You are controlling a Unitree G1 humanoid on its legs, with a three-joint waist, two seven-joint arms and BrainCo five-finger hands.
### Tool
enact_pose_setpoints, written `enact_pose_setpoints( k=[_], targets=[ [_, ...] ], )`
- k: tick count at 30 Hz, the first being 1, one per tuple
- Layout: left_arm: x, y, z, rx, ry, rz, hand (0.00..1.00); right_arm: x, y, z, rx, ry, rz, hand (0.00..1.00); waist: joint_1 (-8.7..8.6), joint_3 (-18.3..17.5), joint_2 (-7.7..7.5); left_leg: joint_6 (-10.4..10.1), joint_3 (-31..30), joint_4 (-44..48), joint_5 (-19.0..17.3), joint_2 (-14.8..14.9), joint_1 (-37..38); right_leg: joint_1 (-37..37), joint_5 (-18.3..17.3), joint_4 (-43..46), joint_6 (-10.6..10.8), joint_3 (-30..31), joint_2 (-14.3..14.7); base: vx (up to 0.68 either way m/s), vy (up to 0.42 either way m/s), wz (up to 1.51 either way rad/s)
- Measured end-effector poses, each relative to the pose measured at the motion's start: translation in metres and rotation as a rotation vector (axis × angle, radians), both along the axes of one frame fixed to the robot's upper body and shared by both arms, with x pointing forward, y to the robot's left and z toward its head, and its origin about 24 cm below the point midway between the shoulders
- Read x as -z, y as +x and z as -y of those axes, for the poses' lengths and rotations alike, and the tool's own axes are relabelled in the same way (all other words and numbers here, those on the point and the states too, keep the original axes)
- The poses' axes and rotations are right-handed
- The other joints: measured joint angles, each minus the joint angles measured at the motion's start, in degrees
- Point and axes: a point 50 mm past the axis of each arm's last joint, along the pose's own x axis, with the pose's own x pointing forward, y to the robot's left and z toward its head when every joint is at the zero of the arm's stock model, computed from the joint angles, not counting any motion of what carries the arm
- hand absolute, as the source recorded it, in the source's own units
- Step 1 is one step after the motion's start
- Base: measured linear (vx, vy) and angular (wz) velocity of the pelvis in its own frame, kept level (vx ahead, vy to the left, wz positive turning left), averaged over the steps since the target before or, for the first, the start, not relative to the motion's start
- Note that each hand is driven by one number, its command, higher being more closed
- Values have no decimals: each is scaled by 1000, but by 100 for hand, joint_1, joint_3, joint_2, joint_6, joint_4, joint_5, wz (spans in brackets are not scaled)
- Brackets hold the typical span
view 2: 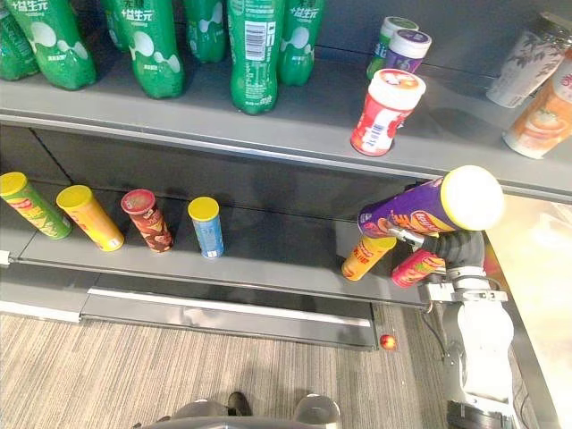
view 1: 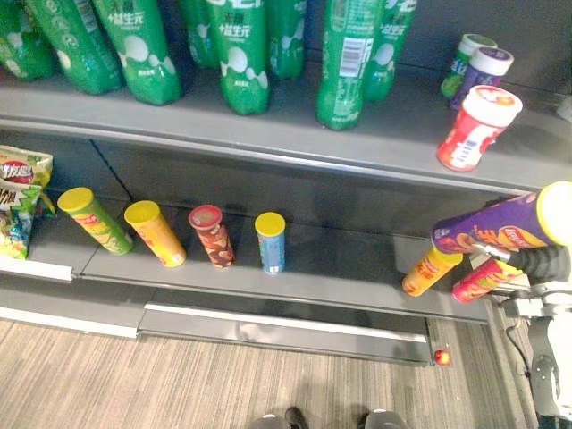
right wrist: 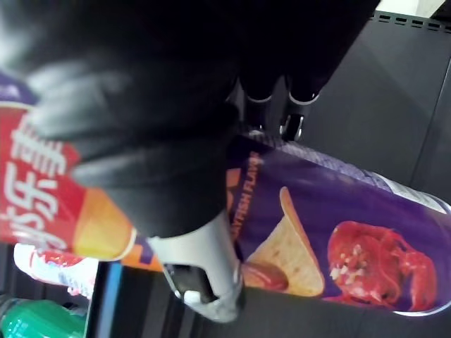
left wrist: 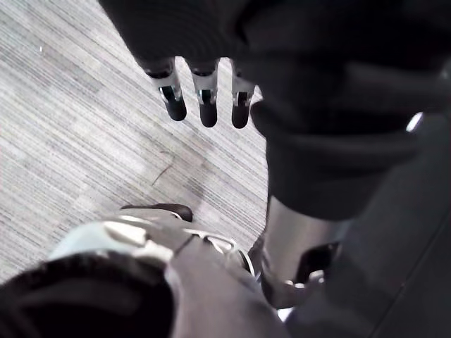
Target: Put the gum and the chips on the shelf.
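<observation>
Here, the right hand point(view 2: 463, 248) is curled round the purple chips can point(view 2: 416, 213), fingers on one side and thumb on the other, holding it nearly level with its yellow lid toward the robot. The can hangs at the right end of the lower shelf point(view 2: 268, 268), just above an orange can point(view 2: 366, 257) and a red can point(view 2: 416, 268) that sit there. The red-and-white gum bottle point(view 2: 386, 112) stands on the upper shelf point(view 2: 179, 121), right of the green bottles point(view 2: 255, 54), with two smaller bottles point(view 2: 398, 45) behind it. The left hand point(left wrist: 207, 98) hangs over the floor point(left wrist: 70, 141), fingers straight, holding nothing.
</observation>
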Motion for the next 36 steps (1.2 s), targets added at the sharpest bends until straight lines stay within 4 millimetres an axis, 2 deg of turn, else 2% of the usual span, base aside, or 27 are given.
enact_pose_setpoints(
  k=[1,6,11,16,22,25,29,33,36],
  targets=[
    [0,-1,1,2,-4,-3,0,-1,1,-2,-9,0,3,100,32,-7,-7,-23,15,-38,-1,0,-1,4,186,-192,-43,21,67,-47,-97,-7],
    [1,-5,8,10,0,2,0,-5,1,-8,-30,-9,23,100,135,-122,104,-272,13,-466,283,14,31,94,555,-789,-74,61,283,-62,-108,-5],
    [2,-12,9,3,5,-4,0,-4,0,-9,-32,-13,21,100,120,-132,119,-413,16,-892,570,39,224,188,640,-1008,-151,66,432,-37,-94,-4],
    [1,-14,7,-9,6,-4,0,-9,-7,-15,-52,-63,31,100,106,-138,129,-405,49,-1086,754,66,322,194,691,-1050,-190,84,511,32,-54,-6],
    [1,-14,6,0,16,3,0,-14,-10,-19,-79,-81,47,100,69,-136,124,-407,151,-1197,779,52,406,200,703,-1053,-172,154,514,13,4,-6],
    [1,-15,6,12,18,-2,0,-32,-16,-31,-140,-116,131,100,-18,-142,111,-411,153,-1364,823,15,508,221,704,-1038,-171,190,509,-11,15,-3],
    [1,-15,4,17,25,3,0,-48,-22,-41,-197,-148,223,100,-16,-193,22,-453,160,-1501,853,-3,571,215,701,-1022,-170,187,513,-7,5,-1],
    [0,-14,2,20,31,4,0,-52,-21,-52,-283,-152,246,100,-7,-240,-50,-456,158,-1584,891,-29,599,209,700,-1020,-170,179,506,0,0,0],
    [1,-15,2,20,30,1,0,-56,-21,-61,-344,-173,259,100,-12,-241,-50,-430,156,-1651,924,-54,615,200,700,-1025,-170,172,496,11,4,0]
  ],
)
